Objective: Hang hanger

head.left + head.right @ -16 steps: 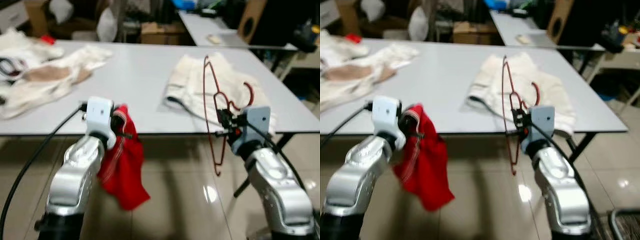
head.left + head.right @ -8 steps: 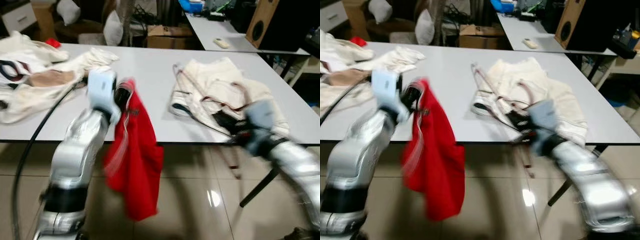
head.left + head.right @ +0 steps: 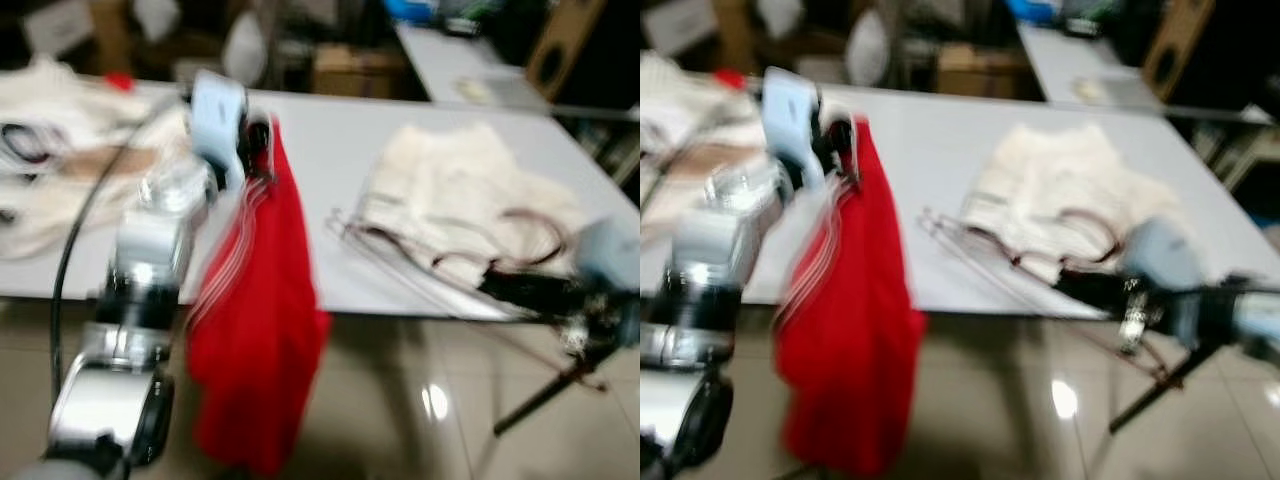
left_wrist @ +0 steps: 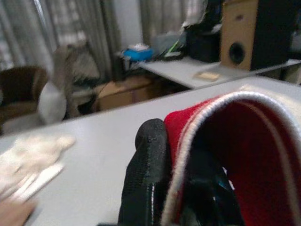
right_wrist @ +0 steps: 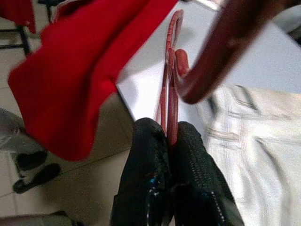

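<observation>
Two grippers [image 4: 188, 188] [image 5: 171, 141] — garment [image 3: 260, 300], hanger [image 5: 171, 94] pinched

- One red garment [image 3: 258, 330] is being held up, pinched in the left gripper [image 4: 188, 188].
- One red hanger [image 5: 170, 101] is being gripped in the right gripper [image 5: 171, 141].
- One cream garment [image 3: 1060, 200] is lying beyond the right gripper.
- Two white tables [image 3: 330, 150] are being seen.
- One speaker [image 4: 254, 33] is being counted.
</observation>
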You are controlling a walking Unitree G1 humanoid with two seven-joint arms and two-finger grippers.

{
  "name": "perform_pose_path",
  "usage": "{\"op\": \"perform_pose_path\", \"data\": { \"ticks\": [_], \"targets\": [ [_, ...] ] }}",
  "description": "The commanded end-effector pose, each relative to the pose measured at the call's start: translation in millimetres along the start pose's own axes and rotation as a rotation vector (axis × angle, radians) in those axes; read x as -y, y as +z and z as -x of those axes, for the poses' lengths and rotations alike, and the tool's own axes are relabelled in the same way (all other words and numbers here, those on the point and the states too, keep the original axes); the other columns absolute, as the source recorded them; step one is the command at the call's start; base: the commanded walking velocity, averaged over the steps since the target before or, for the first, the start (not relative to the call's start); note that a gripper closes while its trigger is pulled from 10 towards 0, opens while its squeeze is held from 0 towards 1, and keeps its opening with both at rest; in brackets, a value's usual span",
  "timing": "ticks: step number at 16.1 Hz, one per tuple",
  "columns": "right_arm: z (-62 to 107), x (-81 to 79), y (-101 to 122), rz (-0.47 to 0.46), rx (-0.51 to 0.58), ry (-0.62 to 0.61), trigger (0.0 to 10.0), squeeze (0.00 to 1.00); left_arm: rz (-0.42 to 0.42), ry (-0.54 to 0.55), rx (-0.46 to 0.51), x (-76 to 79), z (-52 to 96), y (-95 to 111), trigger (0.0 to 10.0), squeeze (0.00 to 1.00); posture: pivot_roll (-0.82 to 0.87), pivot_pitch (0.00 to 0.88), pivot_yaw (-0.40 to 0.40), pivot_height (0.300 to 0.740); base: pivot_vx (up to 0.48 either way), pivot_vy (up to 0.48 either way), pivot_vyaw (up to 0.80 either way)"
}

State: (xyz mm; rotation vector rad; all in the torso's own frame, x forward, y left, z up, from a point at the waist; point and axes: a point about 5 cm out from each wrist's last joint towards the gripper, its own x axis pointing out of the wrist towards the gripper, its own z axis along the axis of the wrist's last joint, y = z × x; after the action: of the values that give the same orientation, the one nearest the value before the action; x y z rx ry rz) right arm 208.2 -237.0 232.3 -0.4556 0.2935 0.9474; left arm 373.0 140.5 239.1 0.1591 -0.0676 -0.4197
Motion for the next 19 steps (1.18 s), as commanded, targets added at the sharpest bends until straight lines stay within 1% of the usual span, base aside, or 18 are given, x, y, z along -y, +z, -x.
{"op": "perform_pose_path", "data": {
  "ticks": [1,15,16,17,18,19],
  "targets": [
    [0.1,-2.7,6,0.016,0.018,0.026,10.0,0.0,-0.034,-0.015,0.045,2.0,-2.7,12,10.0,0.0,-0.06,0.0,-0.042,0.74,0.349,0.0,0.0],
    [0.1,-2.7,6,0.016,0.018,0.026,10.0,0.0,-0.034,-0.015,0.045,2.0,-2.7,12,10.0,0.0,-0.06,0.0,-0.042,0.74,0.349,0.0,0.0],
    [4.4,-2.6,7,0.019,0.015,0.046,10.0,0.0,-0.039,-0.02,0.047,-1.5,-7.9,13,10.0,0.0,-0.06,0.0,-0.042,0.74,0.349,0.0,0.0],
    [28.8,31.4,18,0.12,-0.004,-0.175,10.0,0.0,-0.179,-0.018,-0.135,-8.2,-27.6,-15,10.0,0.0,-0.1,0.0,-0.01,0.74,0.0,0.0,0.0],
    [37.3,48.7,18,0.164,-0.033,-0.327,10.0,0.0,-0.182,-0.036,-0.151,-9.4,-30.5,-18,10.0,0.0,-0.11,0.0,-0.002,0.74,0.0,0.0,0.0],
    [34.7,50.9,15,0.143,-0.034,-0.361,10.0,0.0,-0.115,-0.052,-0.101,-8.3,-29.3,-11,10.0,0.0,-0.11,0.0,0.002,0.74,0.0,0.0,0.0]
  ]
}}
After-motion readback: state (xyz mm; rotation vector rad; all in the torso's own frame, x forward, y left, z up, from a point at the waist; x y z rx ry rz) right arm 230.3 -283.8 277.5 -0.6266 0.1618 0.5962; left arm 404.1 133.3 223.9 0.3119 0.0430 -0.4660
